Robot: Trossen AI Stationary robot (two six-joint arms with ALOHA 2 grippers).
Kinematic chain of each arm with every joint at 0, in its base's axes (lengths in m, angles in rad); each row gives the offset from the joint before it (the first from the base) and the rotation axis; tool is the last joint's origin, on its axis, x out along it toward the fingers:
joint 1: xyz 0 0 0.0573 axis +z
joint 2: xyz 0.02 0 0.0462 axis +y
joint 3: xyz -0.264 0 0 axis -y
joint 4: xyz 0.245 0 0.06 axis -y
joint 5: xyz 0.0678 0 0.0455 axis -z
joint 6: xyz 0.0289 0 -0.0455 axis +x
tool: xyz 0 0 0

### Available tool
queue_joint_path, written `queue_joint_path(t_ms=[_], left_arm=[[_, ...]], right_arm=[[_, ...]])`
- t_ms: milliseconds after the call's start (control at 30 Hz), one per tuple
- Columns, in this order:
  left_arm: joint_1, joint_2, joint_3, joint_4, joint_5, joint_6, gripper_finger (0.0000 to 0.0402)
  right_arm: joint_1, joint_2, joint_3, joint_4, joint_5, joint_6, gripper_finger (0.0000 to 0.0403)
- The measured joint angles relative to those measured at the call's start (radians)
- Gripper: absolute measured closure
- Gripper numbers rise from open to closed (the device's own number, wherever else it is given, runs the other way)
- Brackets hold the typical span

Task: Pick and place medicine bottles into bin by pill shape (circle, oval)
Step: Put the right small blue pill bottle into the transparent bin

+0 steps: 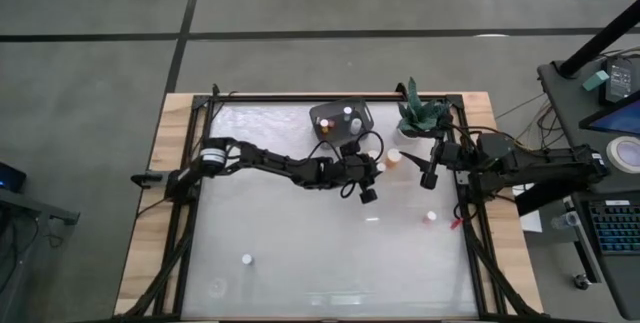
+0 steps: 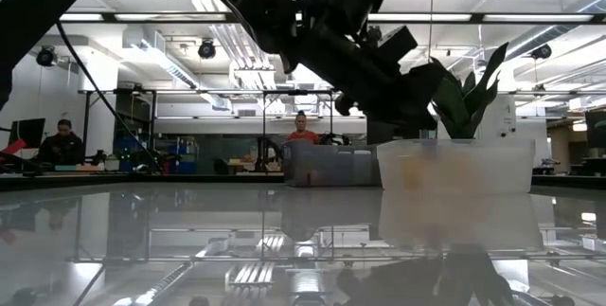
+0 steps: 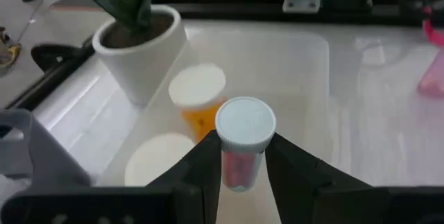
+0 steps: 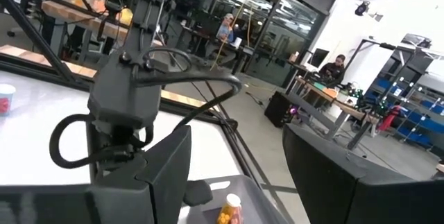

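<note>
Open tabletop (image 1: 300, 233) nearside; potted plant (image 1: 420, 116) crowding bin (image 1: 341, 117).

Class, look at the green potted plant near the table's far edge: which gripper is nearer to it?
Right. The right gripper hangs just beside the potted plant; the left gripper, shut on a bottle, sits farther toward mid-table.

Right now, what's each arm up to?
Left gripper shut on a white-capped bottle, above the clear bin. Right gripper open, waiting near the plant. Nothing in the way.

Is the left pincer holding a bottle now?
Yes, in the left wrist view the left pincer has its fingers closed on both sides of a white-capped bottle.
</note>
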Motion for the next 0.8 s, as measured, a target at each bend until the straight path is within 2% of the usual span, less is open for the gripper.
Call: queue_joint_path(t_ms=[600,800], left_arm=[[0.000,0.019,0.000,0.008,-0.005,-0.008,0.0315],[0.000,0.019,0.000,0.008,-0.005,-0.024,0.0286]], right_arm=[[0.000,0.000,0.000,-0.002,0.018,0.000,0.0184],[0.000,0.000,0.000,-0.003,0.018,0.000,0.0184]])
